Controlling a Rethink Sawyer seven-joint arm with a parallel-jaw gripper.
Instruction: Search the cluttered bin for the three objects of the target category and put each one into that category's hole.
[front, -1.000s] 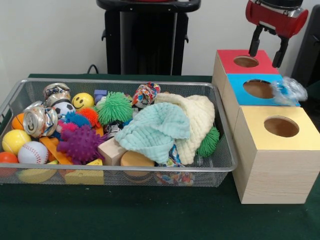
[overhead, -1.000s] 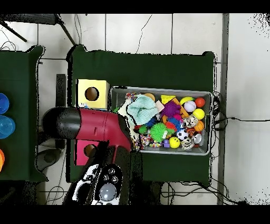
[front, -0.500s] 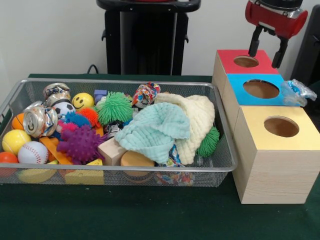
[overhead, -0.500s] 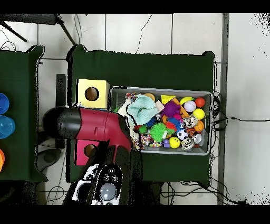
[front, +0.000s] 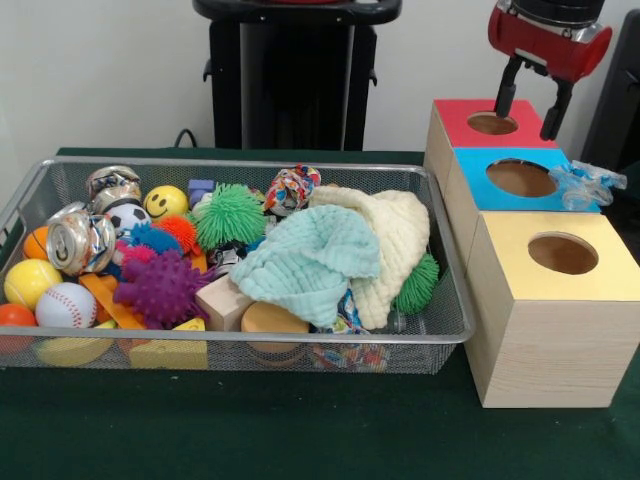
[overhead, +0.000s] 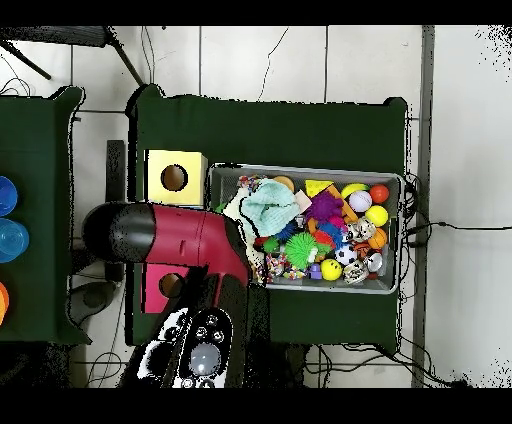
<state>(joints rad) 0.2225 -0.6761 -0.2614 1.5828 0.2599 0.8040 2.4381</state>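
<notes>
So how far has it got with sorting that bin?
Hard to say what is already inside the boxes. A crumpled clear plastic item lies on the blue box beside its hole, not in it. The gripper hangs open and empty above the red box. The wire bin holds plenty of clutter: balls, spiky toys, crushed cans and cloths, so searching remains.

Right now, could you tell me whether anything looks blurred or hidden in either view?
Front view: the clear wrapper on the blue box looks smeared; the bin is sharp. Overhead view: the arm hides the blue box.
</notes>
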